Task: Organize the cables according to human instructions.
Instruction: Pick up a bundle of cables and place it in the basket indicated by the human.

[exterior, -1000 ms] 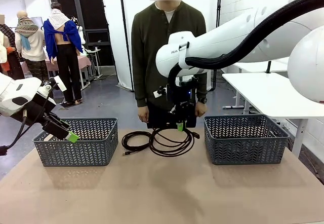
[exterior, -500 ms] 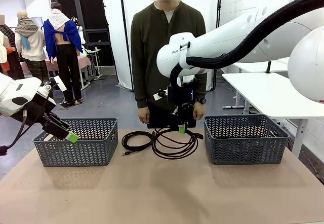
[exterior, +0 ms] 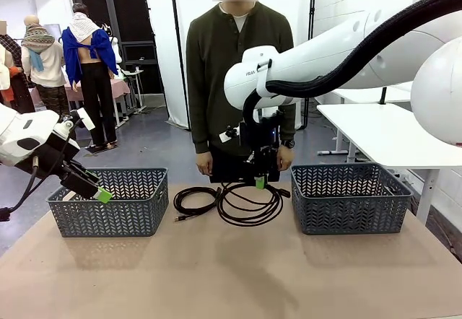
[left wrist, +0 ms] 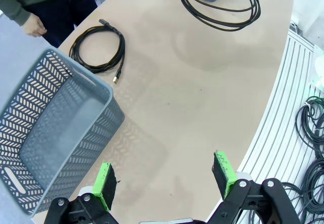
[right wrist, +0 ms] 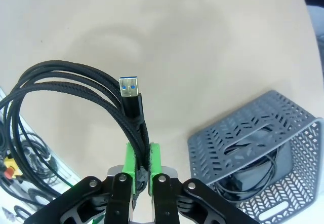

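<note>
Bright, even overhead light; soft shadows on the table [exterior: 216,276]; wide-angle bending at wrist-view edges.

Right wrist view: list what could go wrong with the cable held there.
1. The right gripper is shut on several strands of the cable just below its plug; a strand could slip free and the coil fall open.
2. Its loops stick out to the side and might snag the rim of the right basket if carried there.
3. That basket already holds another cable, so the two could tangle.
</note>
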